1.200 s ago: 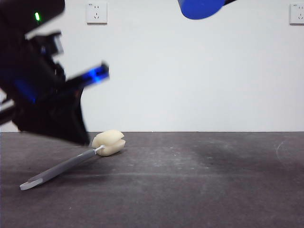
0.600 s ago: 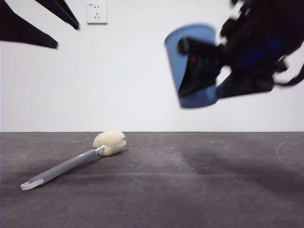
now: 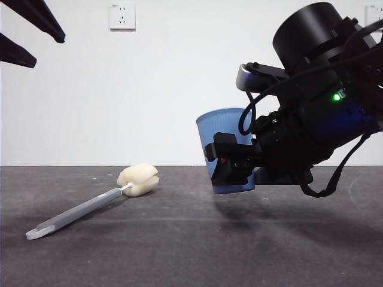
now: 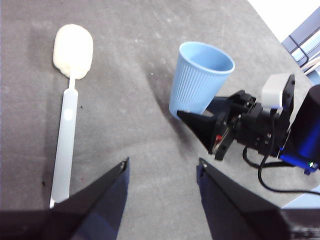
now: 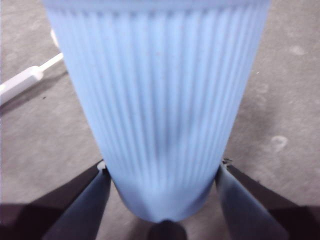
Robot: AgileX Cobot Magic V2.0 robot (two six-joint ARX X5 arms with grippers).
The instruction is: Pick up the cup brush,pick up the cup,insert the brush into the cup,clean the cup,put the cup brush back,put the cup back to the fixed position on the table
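The cup brush [image 3: 84,207] lies flat on the table [image 3: 191,251], its cream sponge head [image 3: 138,179] toward the back. In the left wrist view the cup brush [image 4: 66,130] lies loose with nothing gripping it. The blue ribbed cup [image 3: 222,128] hangs low over the table at the right, slightly tilted. My right gripper [image 3: 230,167] is shut on the lower part of the cup [image 5: 160,95], one jaw on each side of the base. My left gripper [image 3: 48,51] is high at the top left, open and empty; its jaws [image 4: 162,175] stand apart above the table between brush and cup [image 4: 200,75].
A white wall with two sockets [image 3: 122,16] [image 3: 374,17] stands behind the table. The right arm's dark body and cables [image 3: 323,119] fill the right side. The table's far corner and some cables [image 4: 305,45] show in the left wrist view.
The right gripper has come down from the top edge with the cup to just above the table. The left gripper has risen away to the top left. The brush has not moved.
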